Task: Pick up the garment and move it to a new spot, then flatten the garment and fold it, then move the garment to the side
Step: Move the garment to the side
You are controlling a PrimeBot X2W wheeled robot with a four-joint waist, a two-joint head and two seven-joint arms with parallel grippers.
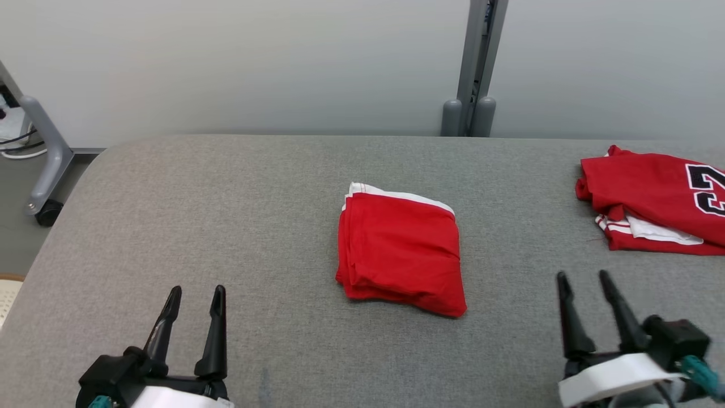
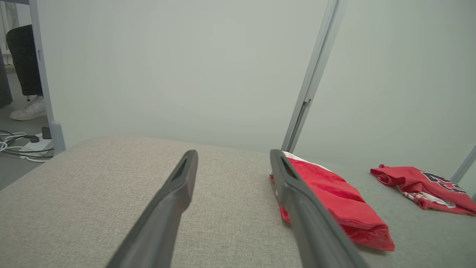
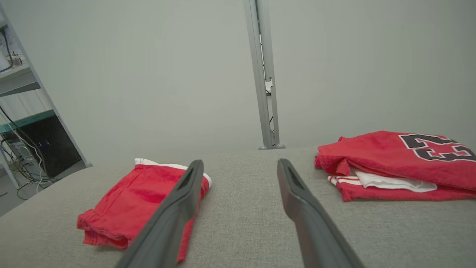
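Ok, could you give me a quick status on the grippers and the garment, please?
Left gripper, jaws open, empty. Right gripper, jaws open, empty. Red garment folded, centre of table, not held. Numbered jersey off right, well apart.

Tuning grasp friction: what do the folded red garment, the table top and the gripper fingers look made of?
The folded red garment: soft matte cloth, probably a knit; it creases softly and has white trim.
The table top: grey woven fabric, matte, weave visible; the rounded edge suggests padding.
The gripper fingers: dark, smooth, matte, likely moulded plastic or rubber; cannot tell which.
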